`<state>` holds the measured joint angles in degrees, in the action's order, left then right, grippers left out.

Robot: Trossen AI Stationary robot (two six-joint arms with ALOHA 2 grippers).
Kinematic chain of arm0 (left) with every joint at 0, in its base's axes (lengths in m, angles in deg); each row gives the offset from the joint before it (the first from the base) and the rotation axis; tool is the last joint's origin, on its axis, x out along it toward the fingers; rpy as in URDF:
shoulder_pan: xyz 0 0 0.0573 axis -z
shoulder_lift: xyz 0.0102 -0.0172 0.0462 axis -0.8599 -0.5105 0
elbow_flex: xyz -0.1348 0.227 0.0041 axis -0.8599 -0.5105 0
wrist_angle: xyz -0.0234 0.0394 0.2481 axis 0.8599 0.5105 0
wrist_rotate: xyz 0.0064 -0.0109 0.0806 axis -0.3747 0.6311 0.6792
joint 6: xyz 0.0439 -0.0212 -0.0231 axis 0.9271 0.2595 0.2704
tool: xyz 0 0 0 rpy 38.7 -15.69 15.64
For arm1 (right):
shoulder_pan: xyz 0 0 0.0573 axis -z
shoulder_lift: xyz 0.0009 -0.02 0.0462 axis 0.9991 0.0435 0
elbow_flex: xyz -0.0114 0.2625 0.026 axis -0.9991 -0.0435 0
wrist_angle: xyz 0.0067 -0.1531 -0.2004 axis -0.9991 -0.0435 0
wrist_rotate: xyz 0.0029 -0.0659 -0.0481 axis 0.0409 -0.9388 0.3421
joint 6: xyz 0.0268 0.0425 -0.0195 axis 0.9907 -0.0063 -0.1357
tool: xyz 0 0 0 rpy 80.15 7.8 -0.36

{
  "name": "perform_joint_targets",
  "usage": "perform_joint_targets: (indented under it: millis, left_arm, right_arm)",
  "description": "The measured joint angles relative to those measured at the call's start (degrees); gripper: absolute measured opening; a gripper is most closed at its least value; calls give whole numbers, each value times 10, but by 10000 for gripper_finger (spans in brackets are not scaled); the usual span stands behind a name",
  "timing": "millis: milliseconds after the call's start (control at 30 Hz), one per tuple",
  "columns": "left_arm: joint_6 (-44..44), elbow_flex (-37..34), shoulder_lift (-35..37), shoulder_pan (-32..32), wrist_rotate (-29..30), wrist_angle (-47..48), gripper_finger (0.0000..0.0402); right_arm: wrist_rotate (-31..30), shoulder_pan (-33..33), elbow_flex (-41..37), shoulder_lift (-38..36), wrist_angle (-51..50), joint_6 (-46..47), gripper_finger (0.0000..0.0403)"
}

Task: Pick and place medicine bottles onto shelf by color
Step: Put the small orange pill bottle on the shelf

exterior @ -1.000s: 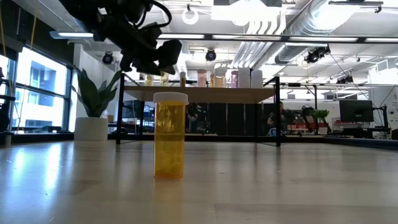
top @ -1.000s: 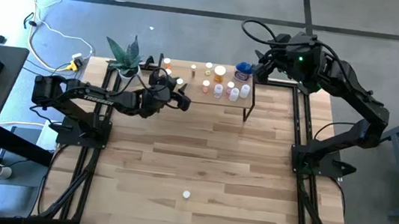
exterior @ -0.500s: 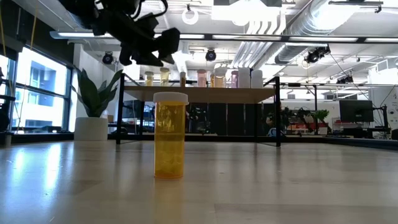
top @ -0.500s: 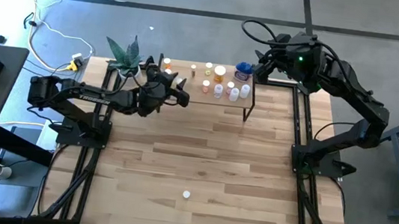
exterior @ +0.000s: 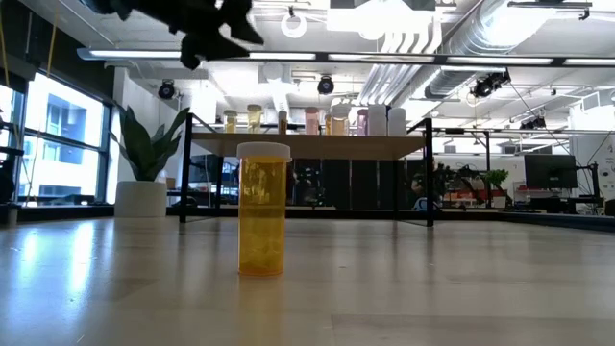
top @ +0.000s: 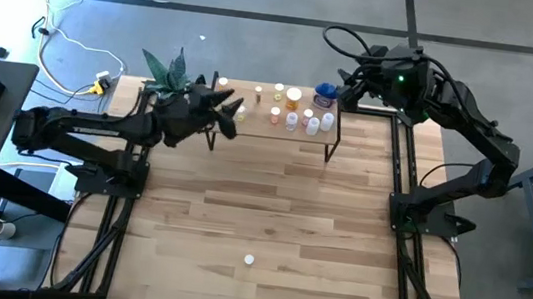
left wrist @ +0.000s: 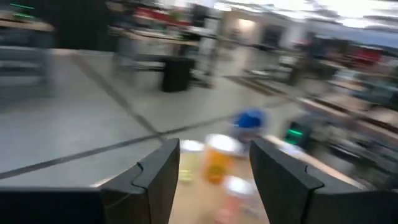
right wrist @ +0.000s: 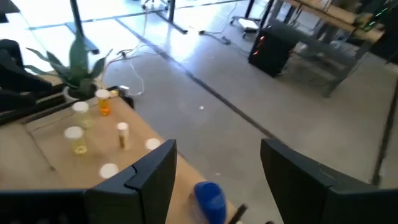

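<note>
From above, the left gripper [top: 234, 106] hangs over the left end of the shelf [top: 333, 137], jaws apart and holding nothing. The medicine bottles [top: 293, 99] stand clustered on the shelf, a blue one [top: 325, 96] at its right end. The right gripper [top: 343, 96] waits just beyond that end, jaws apart and empty. One small white-capped bottle [top: 249, 260] stands alone near the table's front edge.

At table height, that yellow bottle [exterior: 262, 209] stands upright in the foreground, the shelf [exterior: 307, 146] behind it, a potted plant [exterior: 144, 168] beside.

The left wrist view shows blurred bottles between empty fingers [left wrist: 155, 177].

The right wrist view shows empty fingers [right wrist: 149, 177] above the blue bottle [right wrist: 210, 200].
</note>
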<state>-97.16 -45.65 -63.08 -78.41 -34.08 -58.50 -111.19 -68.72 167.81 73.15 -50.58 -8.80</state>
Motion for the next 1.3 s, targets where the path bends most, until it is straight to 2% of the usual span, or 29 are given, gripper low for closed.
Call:
perform_joint_targets:
  millis: [300, 433, 633, 767, 967, 1300]
  left_arm:
    - [-2, 0, 73, 0, -296, 52, 186]
    - [-26, 0, 97, 0, -394, 79, 186]
    - [-32, 0, 109, 1, -516, 140, 186]
    - [-39, 0, 99, 14, -531, 169, 186]
    - [24, 0, 71, 58, -532, 180, 186]
    - [70, -1, 9, 144, -532, 181, 186]
  right_arm:
    - [105, -8, -1, 22, -17, 90, 223]
    - [145, -26, -1, 41, -27, 123, 223]
    - [161, -60, -2, 71, -38, 147, 223]
    - [160, -73, -2, 88, -31, 179, 223]
    - [160, -76, -2, 97, 1, 222, 223]
    - [132, -75, -2, 96, 87, 217, 223]
